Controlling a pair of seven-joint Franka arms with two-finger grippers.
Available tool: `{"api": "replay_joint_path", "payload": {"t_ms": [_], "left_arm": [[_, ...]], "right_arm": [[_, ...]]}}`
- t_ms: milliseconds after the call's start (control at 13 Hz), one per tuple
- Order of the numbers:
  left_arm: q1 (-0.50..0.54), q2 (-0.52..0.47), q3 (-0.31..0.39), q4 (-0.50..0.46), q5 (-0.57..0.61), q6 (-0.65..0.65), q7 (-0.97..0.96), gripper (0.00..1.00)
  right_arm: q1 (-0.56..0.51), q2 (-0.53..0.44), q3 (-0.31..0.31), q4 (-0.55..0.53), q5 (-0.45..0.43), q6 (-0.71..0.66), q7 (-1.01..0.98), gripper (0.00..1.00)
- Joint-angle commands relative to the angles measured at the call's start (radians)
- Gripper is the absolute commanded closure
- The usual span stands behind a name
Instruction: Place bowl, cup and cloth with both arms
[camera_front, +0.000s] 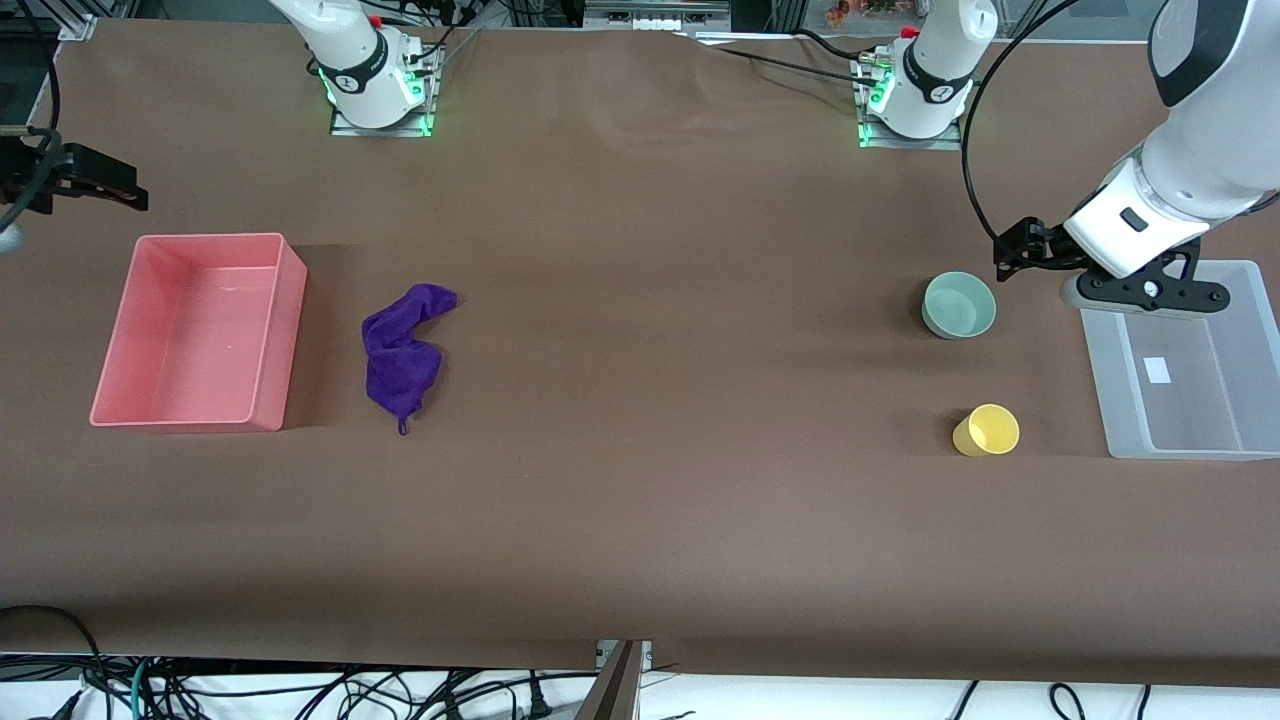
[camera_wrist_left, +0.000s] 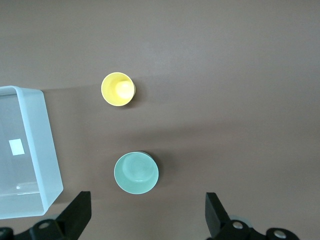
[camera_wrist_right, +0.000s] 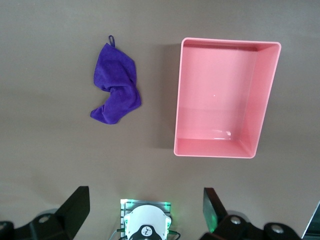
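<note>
The mint-green bowl (camera_front: 958, 305) stands upright toward the left arm's end of the table. It also shows in the left wrist view (camera_wrist_left: 136, 173). The yellow cup (camera_front: 986, 430) stands nearer the front camera than the bowl, and also shows in the left wrist view (camera_wrist_left: 117, 89). The purple cloth (camera_front: 403, 345) lies crumpled beside the pink bin, and the right wrist view (camera_wrist_right: 115, 84) shows it too. My left gripper (camera_front: 1150, 292) (camera_wrist_left: 145, 220) is open and empty, high over the table between the bowl and the clear bin. My right gripper (camera_front: 40, 185) (camera_wrist_right: 145, 215) is open and empty, high over the right arm's end of the table.
An empty pink bin (camera_front: 285, 330) (camera_wrist_right: 180, 100) sits at the right arm's end. An empty clear bin (camera_front: 1105, 400) (camera_wrist_left: 47, 150) sits at the left arm's end, beside the bowl and cup. The right arm's base (camera_wrist_right: 147, 225) shows to the right of its gripper in the front view.
</note>
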Motion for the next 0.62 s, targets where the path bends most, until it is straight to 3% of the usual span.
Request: {"api": "replay_joint_path", "payload": {"t_ms": [0, 538], "left_arm": [[-0.01, -0.017, 0.007, -0.011, -0.011, 0.009, -0.009, 0.0], [-0.01, -0.017, 0.004, -0.011, -0.009, 0.0, -0.015, 0.0]], "right_arm": [[0.005, -0.003, 0.004, 0.001, -0.017, 0.006, 0.001, 0.0], [-0.001, -0.003, -0.004, 0.001, -0.018, 0.012, -0.008, 0.0]]}}
